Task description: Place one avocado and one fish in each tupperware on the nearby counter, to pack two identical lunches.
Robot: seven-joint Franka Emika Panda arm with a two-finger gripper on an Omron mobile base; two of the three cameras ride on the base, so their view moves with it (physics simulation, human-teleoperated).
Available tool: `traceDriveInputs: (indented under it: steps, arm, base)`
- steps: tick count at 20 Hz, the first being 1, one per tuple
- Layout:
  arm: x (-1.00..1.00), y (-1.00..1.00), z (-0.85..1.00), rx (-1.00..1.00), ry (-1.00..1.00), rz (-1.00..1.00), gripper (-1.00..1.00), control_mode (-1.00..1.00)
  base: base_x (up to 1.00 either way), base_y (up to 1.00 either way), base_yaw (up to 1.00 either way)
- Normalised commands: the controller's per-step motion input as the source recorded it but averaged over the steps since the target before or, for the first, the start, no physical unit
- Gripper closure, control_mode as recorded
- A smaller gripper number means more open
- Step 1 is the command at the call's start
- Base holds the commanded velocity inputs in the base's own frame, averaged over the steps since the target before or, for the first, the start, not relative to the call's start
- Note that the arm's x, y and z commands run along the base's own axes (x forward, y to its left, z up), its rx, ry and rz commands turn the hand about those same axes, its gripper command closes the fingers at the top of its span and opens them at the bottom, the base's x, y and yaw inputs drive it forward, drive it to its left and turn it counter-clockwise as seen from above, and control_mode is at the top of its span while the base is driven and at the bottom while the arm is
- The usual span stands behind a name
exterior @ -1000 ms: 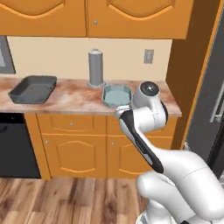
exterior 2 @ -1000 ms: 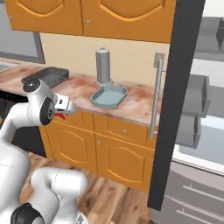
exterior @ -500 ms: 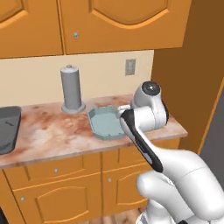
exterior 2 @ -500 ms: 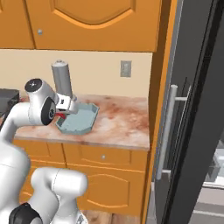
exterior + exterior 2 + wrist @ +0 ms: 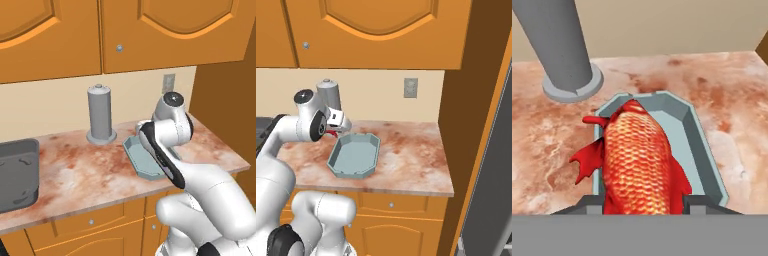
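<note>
While the arm reached out over the counter (image 5: 75, 175), the gripper (image 5: 643, 204) was clamped on the red-orange fish (image 5: 639, 160), whose scaled body rose between the two dark finger tips in the hand view, one tip pressed against each flank; the fish hung above the pale blue-grey tupperware (image 5: 704, 150), apart from it and not resting in it, its fins spread to the left over the tray's rim and the stone; in the right base view a sliver of red showed at the gripper (image 5: 335, 129), just beside the tray's far-left corner and above the worktop; that tray (image 5: 140, 160) lay on the mottled reddish-brown and cream stone near the counter's right end, partly hidden by the arm in the left base view, and nothing could be seen lying on its floor; the upright grey cylinder (image 5: 101, 114) stood on its round foot behind and to the left of the tray, near it but not touching; the dark grey tupperware (image 5: 17, 175) sat well apart at the left edge of the left base view, cut off by the frame; a wall outlet (image 5: 410, 88) was set in the cream backsplash above the counter, and orange cabinet doors (image 5: 165, 30) hung overhead
</note>
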Motion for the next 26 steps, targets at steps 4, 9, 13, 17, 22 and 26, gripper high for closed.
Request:
traceDriveInputs:
  steps: [4,9,13,17,22,26]
  arm:
    - [0.44,-0.05,-0.9,-0.02,0.32,0.0,1.0,-1.0]
    - [0.36,-0.04,-0.91,0.0,0.11,0.0,1.0,-1.0]
    - [0.65,-0.05,-0.52,0.0,-0.01,0.0,1.0,-1.0]
    - [0.57,-0.12,-0.57,0.0,0.0,0.0,1.0,-1.0]
    - [0.14,-0.1,-0.26,-0.02,-0.01,0.0,-1.0,-1.0]
    - [0.0,-0.03,0.66,0.0,-0.1,0.0,-1.0,-1.0]
  base:
    - [0.0,0.0,0.0]
    - [0.0,0.0,0.0]
    - [0.0,0.0,0.0]
    - [0.0,0.0,0.0]
    - [0.0,0.0,0.0]
    - [0.0,0.0,0.0]
